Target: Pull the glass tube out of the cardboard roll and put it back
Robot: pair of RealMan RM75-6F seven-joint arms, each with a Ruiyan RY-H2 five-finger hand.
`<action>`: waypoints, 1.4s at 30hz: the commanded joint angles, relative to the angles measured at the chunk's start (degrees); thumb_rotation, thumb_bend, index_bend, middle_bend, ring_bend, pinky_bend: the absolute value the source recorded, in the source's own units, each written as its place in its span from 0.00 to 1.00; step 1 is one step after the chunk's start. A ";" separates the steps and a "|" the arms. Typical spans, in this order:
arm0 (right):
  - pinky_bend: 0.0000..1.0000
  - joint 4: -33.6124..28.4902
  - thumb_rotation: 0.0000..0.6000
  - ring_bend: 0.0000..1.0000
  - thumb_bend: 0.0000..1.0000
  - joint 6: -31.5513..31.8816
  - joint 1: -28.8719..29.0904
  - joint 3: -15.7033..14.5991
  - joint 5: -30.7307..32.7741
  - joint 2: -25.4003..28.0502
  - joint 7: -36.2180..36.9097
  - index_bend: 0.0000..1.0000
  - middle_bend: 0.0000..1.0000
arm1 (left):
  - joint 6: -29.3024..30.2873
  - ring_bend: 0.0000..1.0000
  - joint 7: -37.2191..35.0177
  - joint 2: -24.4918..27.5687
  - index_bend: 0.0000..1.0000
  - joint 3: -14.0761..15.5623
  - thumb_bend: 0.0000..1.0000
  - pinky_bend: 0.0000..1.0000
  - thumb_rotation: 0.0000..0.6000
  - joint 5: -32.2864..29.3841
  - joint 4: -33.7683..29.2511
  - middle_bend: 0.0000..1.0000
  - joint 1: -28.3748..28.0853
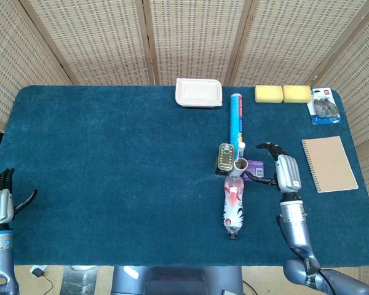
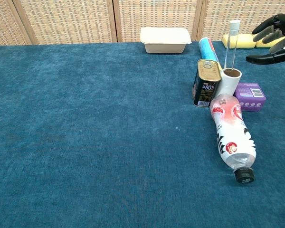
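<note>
My right hand (image 1: 281, 169) is open, thumb and fingers (image 2: 270, 27) spread apart, holding nothing and touching nothing. It hovers just right of the glass tube (image 2: 232, 43), above the purple box (image 2: 250, 96), palm turned left toward the tube. My right forearm runs back from it to the near edge of the worktop (image 1: 111, 178). In the chest view the hand is cut off by the right edge, so only its fingers and thumb show. The glass tube stands upright in the cardboard roll (image 2: 227, 83), its capped top well above the rim. The roll stands between the tin can (image 2: 206, 83) and the purple box, with the plastic bottle (image 2: 232, 135) lying just in front. My left hand (image 1: 0, 201) rests open at the near left corner, holding nothing.
</note>
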 commanded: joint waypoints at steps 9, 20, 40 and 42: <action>0.32 1.87 0.78 0.29 0.12 -1.43 2.04 0.72 1.37 -2.02 -1.39 0.30 0.32 | -0.07 0.00 -0.13 0.05 0.00 -0.04 0.00 0.06 0.00 -0.05 -0.04 0.06 0.06; 0.32 2.37 0.78 0.30 0.12 -1.75 3.47 0.82 1.91 -3.83 -2.84 0.31 0.35 | -0.01 0.00 -0.11 0.04 0.00 -0.10 0.00 0.06 0.00 -0.10 -0.04 0.06 0.14; 0.39 4.62 0.89 0.40 0.15 -1.02 4.99 1.45 3.00 -6.44 -5.45 0.40 0.45 | 0.01 0.00 -0.16 0.04 0.00 -0.16 0.00 0.06 0.00 -0.17 -0.07 0.06 0.23; 0.40 4.78 0.94 0.41 0.16 -0.98 5.06 1.44 3.01 -6.60 -5.55 0.41 0.46 | 0.01 0.00 -0.17 0.04 0.00 -0.17 0.00 0.06 0.00 -0.17 -0.07 0.06 0.24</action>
